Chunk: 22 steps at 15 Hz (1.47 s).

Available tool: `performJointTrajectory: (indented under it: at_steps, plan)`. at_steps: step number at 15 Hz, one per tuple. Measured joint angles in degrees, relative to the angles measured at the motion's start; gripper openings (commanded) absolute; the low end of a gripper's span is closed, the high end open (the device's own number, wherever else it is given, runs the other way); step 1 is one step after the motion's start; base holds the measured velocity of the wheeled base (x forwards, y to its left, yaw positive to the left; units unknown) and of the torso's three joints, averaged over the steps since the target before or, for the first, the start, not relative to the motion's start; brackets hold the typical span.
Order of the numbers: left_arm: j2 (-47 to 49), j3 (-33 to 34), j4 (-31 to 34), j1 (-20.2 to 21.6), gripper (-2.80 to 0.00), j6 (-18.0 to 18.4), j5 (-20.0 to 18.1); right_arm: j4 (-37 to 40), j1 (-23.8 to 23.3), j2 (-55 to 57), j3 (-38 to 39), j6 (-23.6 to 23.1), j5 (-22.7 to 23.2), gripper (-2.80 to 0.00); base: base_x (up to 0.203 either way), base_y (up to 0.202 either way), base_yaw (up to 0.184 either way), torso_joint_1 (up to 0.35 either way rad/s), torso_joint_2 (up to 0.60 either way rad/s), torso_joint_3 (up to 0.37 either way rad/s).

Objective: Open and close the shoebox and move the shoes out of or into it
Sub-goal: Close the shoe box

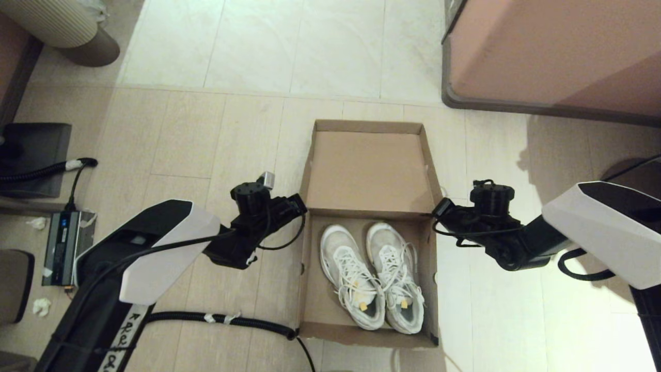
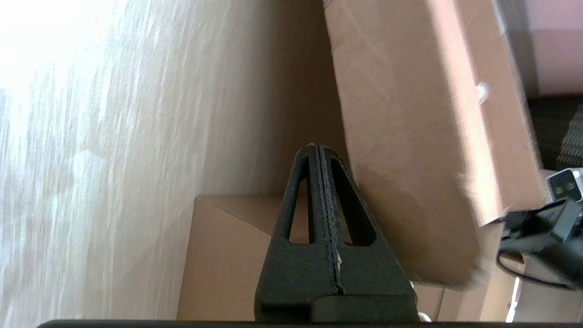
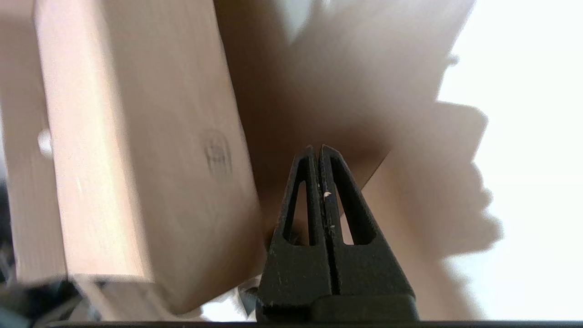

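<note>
Head view: plain brown cardboard shoebox (image 1: 369, 232) on the tiled floor, lid flipped back, pair of white mesh lace-up sneakers (image 1: 373, 275) inside. Flanked at the hinge by left end effector (image 1: 298, 204) and right end effector (image 1: 438, 209). Wrist views: both pinched closed, empty, beside the lid. Light, flexing cardboard; probably best pushed at the lid's edge.
</note>
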Motion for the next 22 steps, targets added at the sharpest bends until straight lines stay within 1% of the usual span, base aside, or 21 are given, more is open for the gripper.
performJointTrajectory:
  at_steps: [2,5,6,8,10,12,15,18,20,22]
  plan:
    - [0.07,-0.72,0.02,0.1,-2.8,-0.02,0.11,-0.17,-2.18,-1.71,1.43,-1.15,-0.06,-2.8,0.0,0.0,0.0,0.0,0.0,0.0]
    - [0.48,-1.64,0.0,0.16,-2.8,0.0,0.36,-0.4,-3.63,-4.46,5.21,-2.99,0.26,-2.8,0.0,0.0,0.0,0.0,0.0,0.0]
    - [0.41,-1.84,0.05,0.2,-2.8,-0.02,0.43,-0.52,-4.04,-4.76,5.17,-3.11,0.95,-2.8,0.0,0.0,0.0,0.0,0.0,0.0]
    - [0.06,-2.19,0.06,0.85,-2.8,-0.05,0.43,-0.38,-5.15,-4.18,1.86,-2.81,4.87,-2.8,0.0,0.0,0.0,0.0,0.0,0.0]
    - [-0.2,-2.45,0.36,1.02,-2.8,-0.11,0.28,0.67,-6.07,-1.63,-3.68,-2.16,8.95,-2.8,0.0,0.0,0.0,0.0,0.0,0.0]
    - [-0.22,-2.64,0.35,0.85,-2.8,-0.16,0.22,1.56,-6.26,2.07,-10.41,-0.79,10.35,-2.8,0.0,0.0,0.0,0.0,0.0,0.0]
    - [-0.13,-2.7,0.33,0.52,-2.8,-0.18,0.12,2.62,-6.19,7.32,-18.92,4.84,10.89,-2.8,0.0,0.0,0.0,0.0,0.0,0.0]
    - [0.02,-2.75,0.23,0.16,-2.8,-0.18,0.11,3.27,-5.96,10.33,-25.17,13.49,13.06,-2.8,0.0,0.0,0.0,0.0,0.0,0.0]
    - [0.11,-2.75,0.17,-0.03,-2.8,-0.16,0.11,5.77,-5.67,11.67,-29.18,18.69,14.28,-2.8,0.0,0.0,0.0,0.0,0.0,0.0]
    - [0.11,-2.69,0.16,-0.08,-2.8,-0.18,0.11,8.16,-5.05,12.55,-31.74,21.79,14.53,-2.8,0.0,0.0,0.0,0.0,0.0,0.0]
